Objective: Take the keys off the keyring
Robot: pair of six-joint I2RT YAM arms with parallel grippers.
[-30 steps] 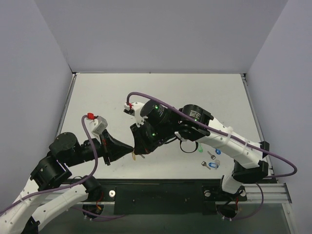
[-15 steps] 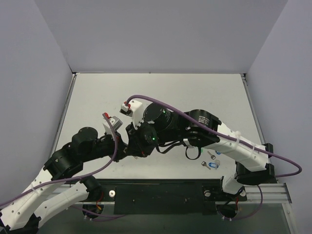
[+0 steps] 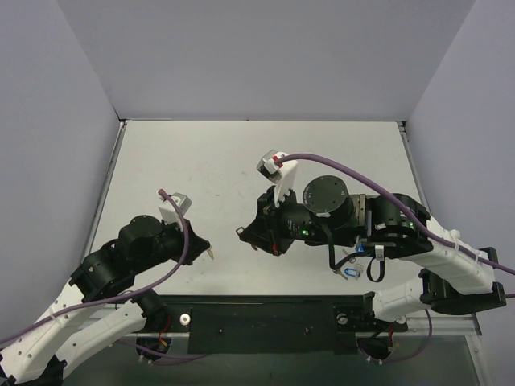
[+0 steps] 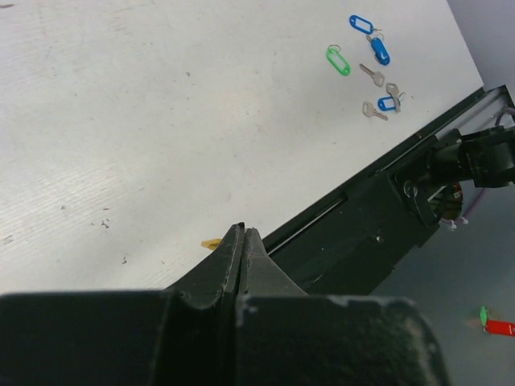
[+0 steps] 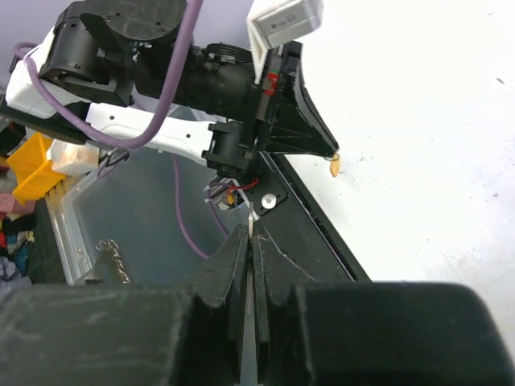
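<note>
Off the table's near edge, on a lower level, the right wrist view shows us a clear plastic bin [image 5: 68, 233]. Something like a beaded metal chain [image 5: 113, 259] lies in it, and we cannot make out more than that. Next to it sits a small yellow plastic box [image 5: 30, 173], whose contents are too blurred for us to tell.

Over the near middle of the white tabletop [image 3: 185, 161], the tips of the two arms stand near each other but apart. The left gripper [image 3: 211, 252] has its fingers pressed together on the tiny yellow key [image 4: 211, 242] tag. In the left wrist view only a sliver of yellow tag peeks out beside the fingertips. In the right wrist view it shows as a small yellow tab at the very tip, held off the surface.

The right gripper [image 5: 250, 229] is likewise closed, its black fingers pinching a thin strip of bright silver metal that runs along the seam between them. We take this for the thin silver wire keyring [image 5: 250, 338] seen edge-on, but its round shape is hidden from us. Tag and ring do not touch.

Well to the right, close to the near edge, a scatter of loose keys [image 4: 371, 75] lies flat on the tabletop. Among them we see three blue plastic tags, one green tag and a few bare silver pieces. In the top view the right arm covers most of them.
</note>
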